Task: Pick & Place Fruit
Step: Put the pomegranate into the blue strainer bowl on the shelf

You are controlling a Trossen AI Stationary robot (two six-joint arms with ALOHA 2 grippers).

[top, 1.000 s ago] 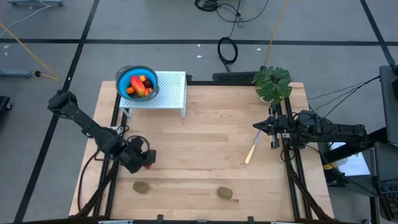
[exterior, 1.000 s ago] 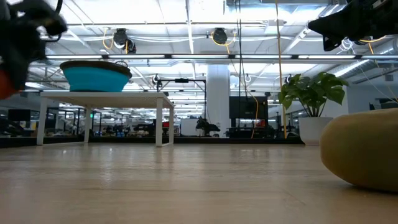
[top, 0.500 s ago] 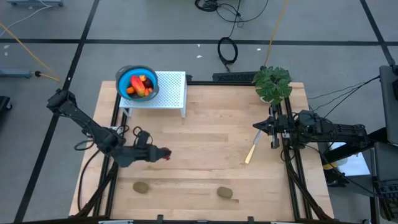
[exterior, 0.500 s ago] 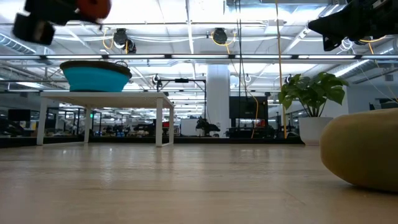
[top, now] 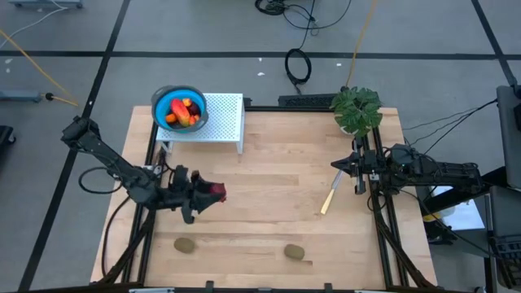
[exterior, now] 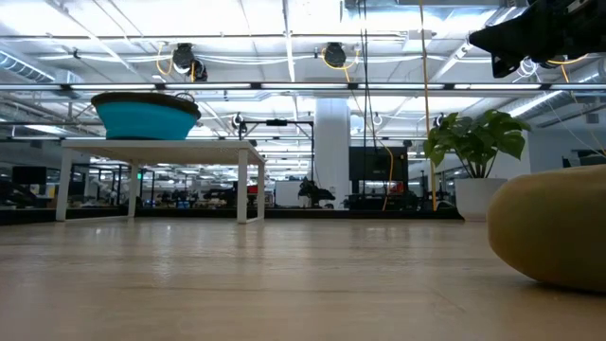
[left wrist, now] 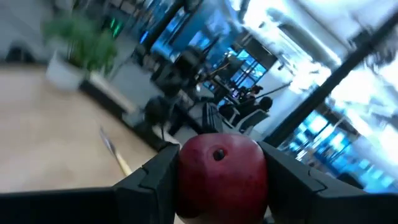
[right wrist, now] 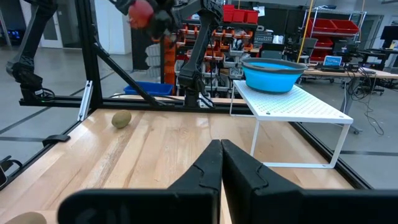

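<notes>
Holding a dark red ball (left wrist: 219, 176) between its fingers, your left gripper (top: 210, 193) hangs above the wooden table (top: 277, 187), probably lifted to clear the white rack (top: 221, 119) where the blue bowl (top: 177, 106) of fruit waits beyond it. Two kiwis (top: 185, 244) lie nearer you than that gripper. Your right gripper (top: 340, 164) rests pinched shut, empty, beside the plant (top: 356, 108). Cables cross the grey floor around you.

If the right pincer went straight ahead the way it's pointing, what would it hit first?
Probably nothing at first: the shut right pincer faces bare table. Farther along are the white rack and a kiwi, both off-line; depth is unclear.
</notes>
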